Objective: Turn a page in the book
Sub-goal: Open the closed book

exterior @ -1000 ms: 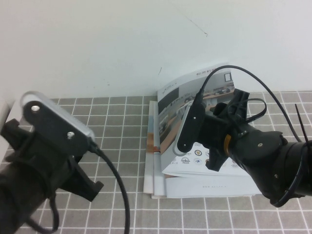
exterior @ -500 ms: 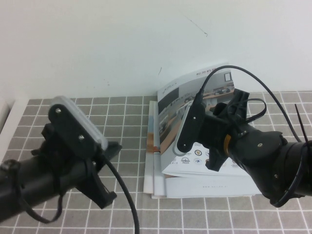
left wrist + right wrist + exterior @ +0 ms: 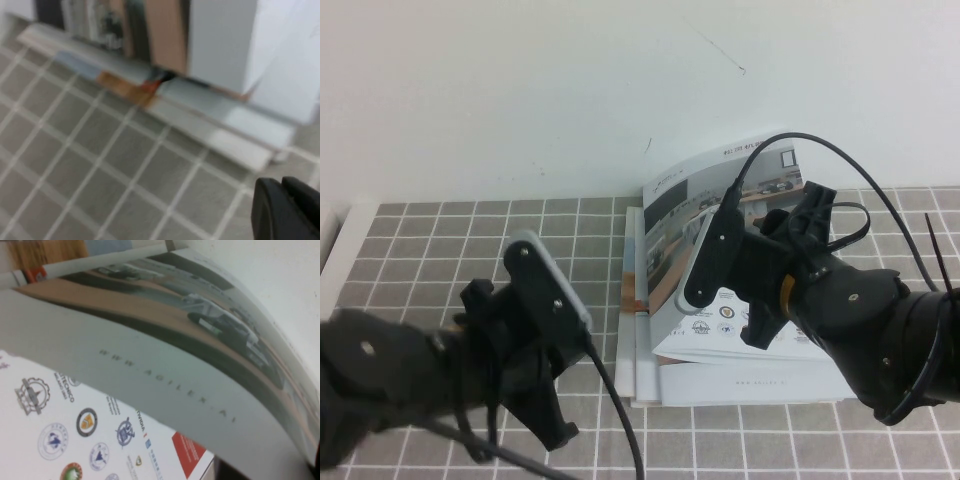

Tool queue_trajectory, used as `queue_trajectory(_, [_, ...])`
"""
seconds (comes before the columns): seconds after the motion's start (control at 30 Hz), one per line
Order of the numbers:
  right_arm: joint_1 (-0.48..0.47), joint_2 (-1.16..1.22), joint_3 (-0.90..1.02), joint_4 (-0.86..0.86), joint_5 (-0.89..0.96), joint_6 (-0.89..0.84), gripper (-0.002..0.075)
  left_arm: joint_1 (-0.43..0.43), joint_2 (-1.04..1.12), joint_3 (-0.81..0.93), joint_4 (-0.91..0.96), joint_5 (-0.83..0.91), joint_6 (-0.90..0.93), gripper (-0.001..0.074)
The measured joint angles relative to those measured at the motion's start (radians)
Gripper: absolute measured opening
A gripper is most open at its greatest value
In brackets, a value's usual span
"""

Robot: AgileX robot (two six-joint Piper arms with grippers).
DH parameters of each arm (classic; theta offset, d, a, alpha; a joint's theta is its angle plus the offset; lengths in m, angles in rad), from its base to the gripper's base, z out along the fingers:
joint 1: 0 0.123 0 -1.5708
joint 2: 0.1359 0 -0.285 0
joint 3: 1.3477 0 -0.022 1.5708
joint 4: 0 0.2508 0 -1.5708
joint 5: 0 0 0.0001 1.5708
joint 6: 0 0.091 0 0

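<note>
The book [image 3: 760, 378] lies open on a stack at the table's right centre. Its page [image 3: 720, 190], with the robot-desk photo, stands lifted and curved behind my right gripper [image 3: 798, 218], which sits part open at its edge. In the right wrist view the page [image 3: 165, 355] arches over the inner page with logos and a red square [image 3: 75, 425]. My left gripper [image 3: 560, 430] hovers over the tiles left of the stack. In the left wrist view the left gripper [image 3: 287, 210] is shut and holds nothing, and the book [image 3: 220, 45] is close ahead of it.
A booklet with an orange-and-blue cover [image 3: 632, 290] lies under the book, its edge [image 3: 125, 87] sticking out toward the left arm. Grey tiled table [image 3: 440, 240] runs to a white wall behind. The right arm's black cable [image 3: 860, 175] loops above the book.
My left arm has swung from the far left edge to the right, close to the stack's left side. The right arm and the lifted page have not moved.
</note>
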Motion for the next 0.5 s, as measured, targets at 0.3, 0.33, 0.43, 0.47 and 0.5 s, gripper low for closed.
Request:
queue_trajectory(0.3, [0.000, 0.000, 0.000, 0.000, -0.027, 0.066, 0.0343, -0.427, 0.010, 0.156, -0.126, -0.777, 0.096, -0.0001])
queue_trajectory(0.33, [0.000, 0.000, 0.000, 0.000, -0.031, 0.066, 0.0342, -0.459, 0.013, 0.158, -0.112, -0.785, 0.098, -0.0001])
queue_trajectory(0.43, [0.000, 0.000, 0.000, 0.000, -0.033, 0.066, 0.0343, -0.521, 0.038, 0.158, -0.069, -0.824, 0.062, -0.0001])
queue_trajectory(0.47, [0.000, 0.000, 0.000, 0.000, -0.033, 0.066, 0.0343, -0.529, 0.048, 0.158, -0.049, -0.840, 0.036, -0.0001])
queue_trajectory(0.5, [0.000, 0.000, 0.000, 0.000, -0.033, 0.066, 0.0343, -0.531, 0.056, 0.158, -0.023, -0.846, 0.011, -0.0001])
